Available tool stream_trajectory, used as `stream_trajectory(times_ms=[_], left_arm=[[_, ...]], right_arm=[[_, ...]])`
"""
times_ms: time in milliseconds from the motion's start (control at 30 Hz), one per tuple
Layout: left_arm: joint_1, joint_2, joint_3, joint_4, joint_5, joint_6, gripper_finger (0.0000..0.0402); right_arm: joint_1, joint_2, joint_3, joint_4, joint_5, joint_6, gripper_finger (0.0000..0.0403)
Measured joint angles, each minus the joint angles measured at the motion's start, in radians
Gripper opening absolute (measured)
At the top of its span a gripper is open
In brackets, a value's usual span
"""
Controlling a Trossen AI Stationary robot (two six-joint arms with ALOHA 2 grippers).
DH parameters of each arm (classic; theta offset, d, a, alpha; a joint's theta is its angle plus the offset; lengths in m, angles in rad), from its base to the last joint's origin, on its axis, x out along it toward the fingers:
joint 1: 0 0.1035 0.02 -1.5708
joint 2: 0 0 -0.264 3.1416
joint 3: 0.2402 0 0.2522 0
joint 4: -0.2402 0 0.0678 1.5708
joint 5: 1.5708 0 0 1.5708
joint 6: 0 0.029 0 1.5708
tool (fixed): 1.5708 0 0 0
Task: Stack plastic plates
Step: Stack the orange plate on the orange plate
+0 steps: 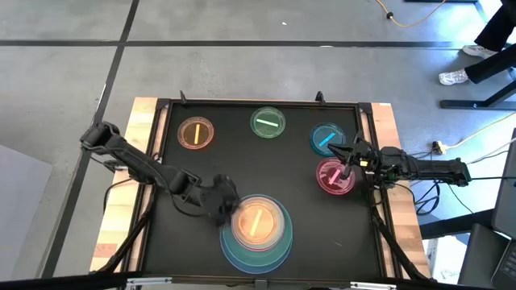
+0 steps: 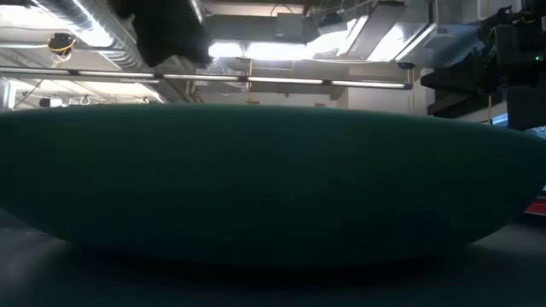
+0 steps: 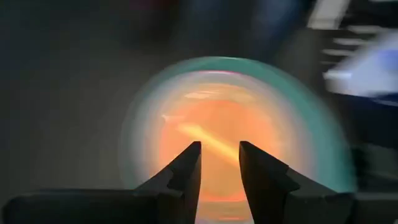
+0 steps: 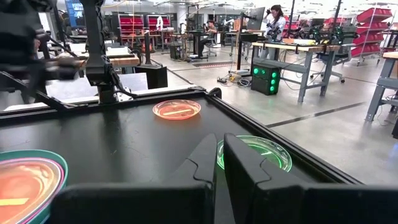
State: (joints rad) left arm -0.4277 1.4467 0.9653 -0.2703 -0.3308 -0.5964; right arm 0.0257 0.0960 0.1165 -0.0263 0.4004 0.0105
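Note:
A stack of plates point(image 1: 256, 229) sits near the table's near edge: a large blue plate at the bottom, then green, pink and pale mint, with a small orange one point(image 3: 217, 134) on top. It fills the low view as a dark teal bowl point(image 2: 273, 188). Four small plates lie apart on the table: orange point(image 1: 196, 133), green point(image 1: 268, 122), blue point(image 1: 326, 138) and pink point(image 1: 334, 176). My left gripper point(image 1: 230, 211) is open above the stack's left side point(image 3: 219, 149). My right gripper point(image 1: 347, 163) is shut and level over the pink plate's far rim point(image 4: 219, 146), and the pink plate is hidden in its wrist view.
The black table has a raised rim point(image 1: 258, 103) and wooden side boards point(image 1: 141, 129). Bare black surface lies in the middle, between the stack and the far row of small plates. Beyond the table are workbenches and people point(image 4: 273, 18).

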Motion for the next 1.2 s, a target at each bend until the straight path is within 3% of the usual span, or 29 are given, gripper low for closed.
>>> stream_trajectory(times_ms=[167,300,633,967,1200], left_arm=[[0.05,-0.03,0.0,-0.292,-0.26,-0.027,0.0102],[0.11,-0.02,0.0,-0.47,-0.319,-0.022,0.0102],[0.259,-0.017,-0.002,-0.643,-0.322,0.005,0.0102],[0.473,-0.017,-0.142,-0.62,-0.245,0.128,0.0102],[0.621,-0.017,-0.261,-0.498,-0.139,0.242,0.0102]], right_arm=[[0.0,0.0,0.0,-0.001,0.0,0.0,0.0025],[0.0,0.0,0.0,-0.002,0.0,0.0,0.0025],[0.0,0.0,0.0,-0.013,-0.001,0.033,0.0025],[0.0,0.0,0.0,-0.028,-0.052,0.089,0.0025],[0.0,0.0,0.0,-0.028,-0.051,0.089,0.0025]])
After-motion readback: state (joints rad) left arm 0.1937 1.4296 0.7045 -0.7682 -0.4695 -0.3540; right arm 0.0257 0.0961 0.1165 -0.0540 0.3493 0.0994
